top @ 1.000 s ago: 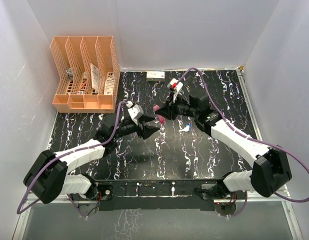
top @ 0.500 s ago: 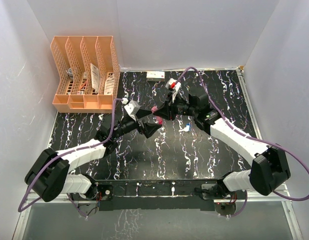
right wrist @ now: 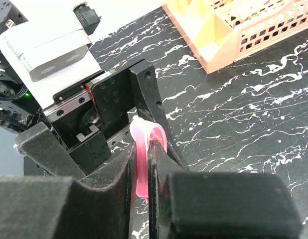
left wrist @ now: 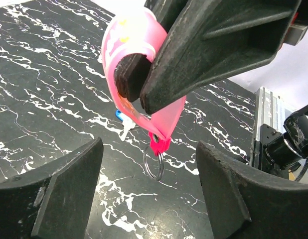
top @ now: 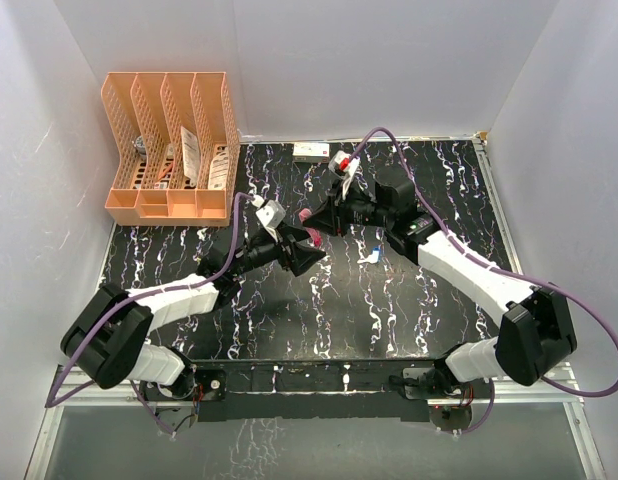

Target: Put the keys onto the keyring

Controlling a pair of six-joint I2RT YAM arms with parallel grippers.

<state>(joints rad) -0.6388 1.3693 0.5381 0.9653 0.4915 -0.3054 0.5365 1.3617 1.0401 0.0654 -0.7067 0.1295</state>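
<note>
The keyring (left wrist: pixel 144 64) is a pink strap with a thin metal ring (left wrist: pixel 154 162) hanging from its lower end. My right gripper (right wrist: pixel 143 154) is shut on the strap and holds it above the table, seen in the top view at the centre (top: pixel 321 224). My left gripper (left wrist: pixel 149 194) is open, with one finger on each side below the ring and touching nothing. In the top view the left gripper (top: pixel 307 246) sits right against the keyring (top: pixel 310 237). The keys (top: pixel 373 254), one blue-headed and one whitish, lie on the table to the right, partly hidden behind the strap in the left wrist view (left wrist: pixel 123 121).
An orange file rack (top: pixel 169 150) stands at the back left, also seen in the right wrist view (right wrist: pixel 243 30). A small white box (top: pixel 311 151) lies at the back edge. Purple cables loop over both arms. White walls enclose the black marbled table (top: pixel 289 310).
My left gripper let go near the strap, opened wide, then narrowed a little and shifted right under the ring. My right gripper moved slightly to the left and up, still holding the keyring.
</note>
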